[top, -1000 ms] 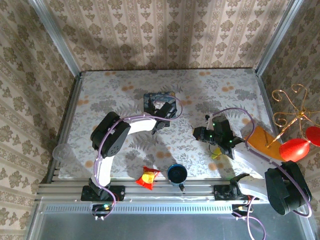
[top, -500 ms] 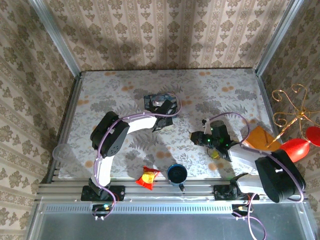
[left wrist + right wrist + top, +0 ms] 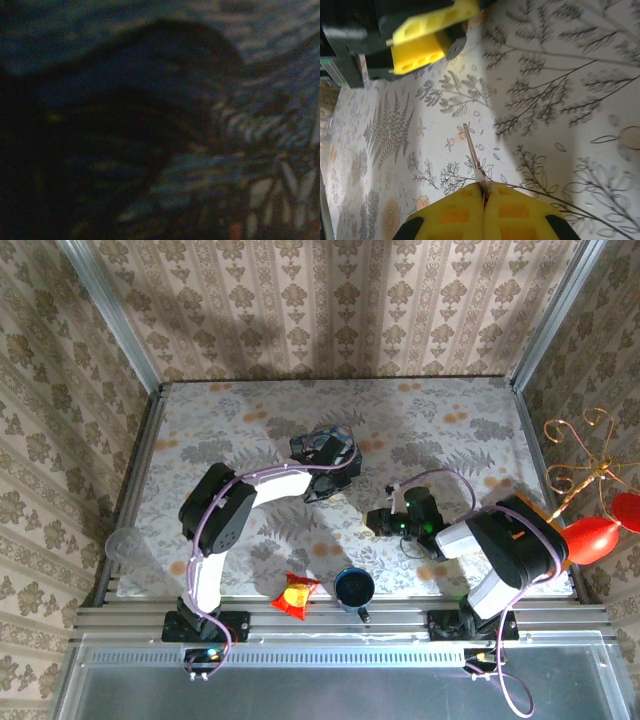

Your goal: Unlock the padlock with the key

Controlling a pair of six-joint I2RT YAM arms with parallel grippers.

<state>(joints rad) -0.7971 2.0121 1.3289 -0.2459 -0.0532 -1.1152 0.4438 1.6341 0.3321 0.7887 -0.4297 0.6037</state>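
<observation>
Right hand [image 3: 484, 189] clenched on the key [image 3: 474, 150], short of the blue tin [image 3: 312, 443] (left hand [image 3: 328, 460] there, grip indeterminate); insertion into padlock and unlocking appear outstanding.

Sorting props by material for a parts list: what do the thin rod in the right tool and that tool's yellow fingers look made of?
The rod, likely the key: metal, thin, dull silvery-brown with a slight sheen. The fingers of the right tool: matte yellow plastic, moulded with recessed pockets; probably rigid.
</observation>
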